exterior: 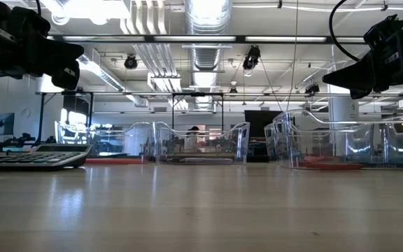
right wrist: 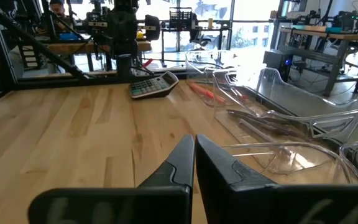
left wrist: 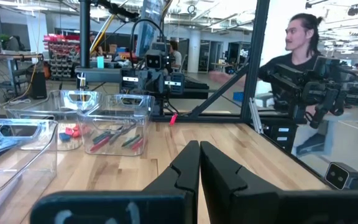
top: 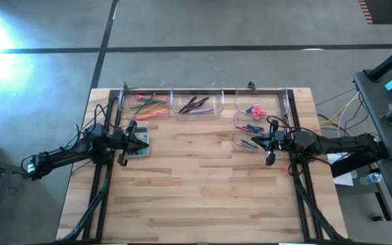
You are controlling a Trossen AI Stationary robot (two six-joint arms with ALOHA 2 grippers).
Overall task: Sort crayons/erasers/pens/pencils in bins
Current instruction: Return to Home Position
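Observation:
Three clear bins stand at the table's far side. In the high view the left bin (top: pixel 124 107) holds orange and green pencils (top: pixel 150 105). The middle bin (top: pixel 219 107) holds dark pens (top: pixel 196 104), and the far right bin (top: pixel 280 109) holds pink and blue erasers (top: pixel 254 109). A nearer bin (top: pixel 235 124) holds coloured crayons (top: pixel 249 128). My left gripper (top: pixel 146 141) is shut and empty above the grey calculator (top: pixel 137 151). Beside the nearer bin, my right gripper (top: pixel 253 143) is also shut and empty. Both hang level, clear of the table (top: pixel 203 184).
A black frame runs along the table's far edge and both sides (top: pixel 203 88). The calculator (exterior: pixel 40 157) lies flat on the left part of the table. Bare wood stretches between the arms and toward the near edge. A person (left wrist: pixel 303 50) stands beyond the table's near right side.

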